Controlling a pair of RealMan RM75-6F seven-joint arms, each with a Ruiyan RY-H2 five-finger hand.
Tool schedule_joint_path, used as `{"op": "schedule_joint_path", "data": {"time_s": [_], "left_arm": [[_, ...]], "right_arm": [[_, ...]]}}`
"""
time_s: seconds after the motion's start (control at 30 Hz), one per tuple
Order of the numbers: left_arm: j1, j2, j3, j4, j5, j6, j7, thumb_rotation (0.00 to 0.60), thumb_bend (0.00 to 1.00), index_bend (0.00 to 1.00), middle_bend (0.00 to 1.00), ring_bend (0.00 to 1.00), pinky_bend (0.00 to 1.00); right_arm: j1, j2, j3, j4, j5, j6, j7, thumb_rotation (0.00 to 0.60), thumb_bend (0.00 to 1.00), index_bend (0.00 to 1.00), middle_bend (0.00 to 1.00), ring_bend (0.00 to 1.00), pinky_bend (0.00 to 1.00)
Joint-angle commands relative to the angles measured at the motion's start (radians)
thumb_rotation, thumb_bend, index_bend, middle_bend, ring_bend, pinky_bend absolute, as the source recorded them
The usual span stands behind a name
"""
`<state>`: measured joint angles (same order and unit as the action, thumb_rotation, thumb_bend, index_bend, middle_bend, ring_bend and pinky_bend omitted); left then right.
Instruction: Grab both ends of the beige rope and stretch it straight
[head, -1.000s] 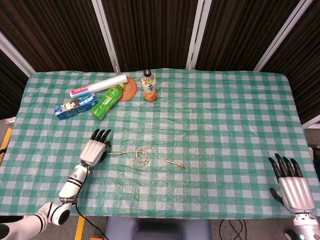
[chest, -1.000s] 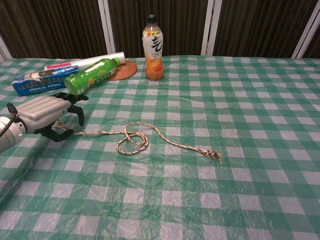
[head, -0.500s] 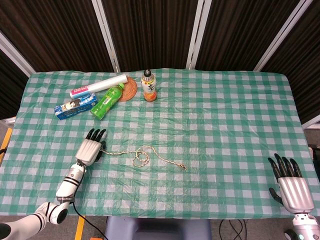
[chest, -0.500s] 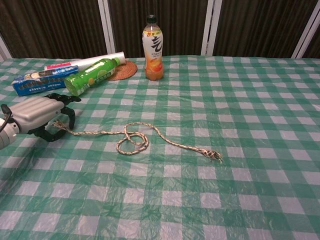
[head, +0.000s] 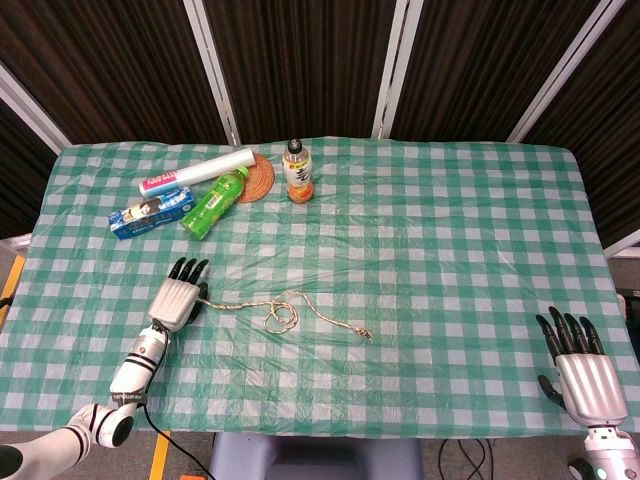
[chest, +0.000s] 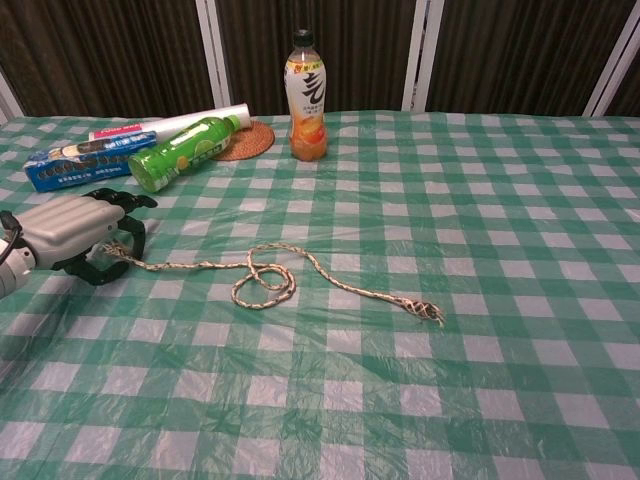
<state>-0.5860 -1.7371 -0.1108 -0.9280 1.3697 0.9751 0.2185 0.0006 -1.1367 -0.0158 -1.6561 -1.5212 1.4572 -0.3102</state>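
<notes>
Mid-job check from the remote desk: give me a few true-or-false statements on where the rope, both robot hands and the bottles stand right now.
1. The left robot hand is at the beige rope's left end. True.
2. The rope lies fully straight. False: it has a loop near its middle.
3. The right robot hand holds the knotted end. False: it is far off at the table's near right corner, fingers spread, holding nothing.
4. The green bottle lies on its side. True.
5. The orange bottle has tipped over. False: it stands upright.

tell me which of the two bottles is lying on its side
The green bottle, lying beside the blue box. The orange one stands upright near the coaster.
</notes>
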Motion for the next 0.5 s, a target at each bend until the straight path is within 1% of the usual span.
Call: {"op": "schedule_joint_path", "data": {"time_s": [0.03, 0.27, 0.5], "left_arm": [[-0.001, -0.003, 0.0, 0.006, -0.003, 0.002, 0.003, 0.6, 0.47, 0.56, 0.07, 0.0, 0.03], [0.002, -0.002, 0.0, 0.007, -0.002, 0.028, 0.001, 0.6, 0.47, 0.61, 0.08, 0.0, 0.04], [0.007, 0.009, 0.004, -0.004, 0.003, 0.052, 0.001, 0.6, 0.47, 0.62, 0.09, 0.0, 0.04]], "right_arm": [[0.0, 0.001, 0.0, 0.0, 0.0, 0.0, 0.001, 0.6, 0.35, 0.0, 0.0, 0.0, 0.0], [0.0, 0.0, -0.001, 0.0, -0.001, 0.002, 0.0, 0.6, 0.35, 0.0, 0.0, 0.0, 0.0], [-0.001, -0.001, -0.003, -0.001, -0.005, 0.005, -0.002, 0.6, 0.35, 0.0, 0.0, 0.0, 0.0]]}}
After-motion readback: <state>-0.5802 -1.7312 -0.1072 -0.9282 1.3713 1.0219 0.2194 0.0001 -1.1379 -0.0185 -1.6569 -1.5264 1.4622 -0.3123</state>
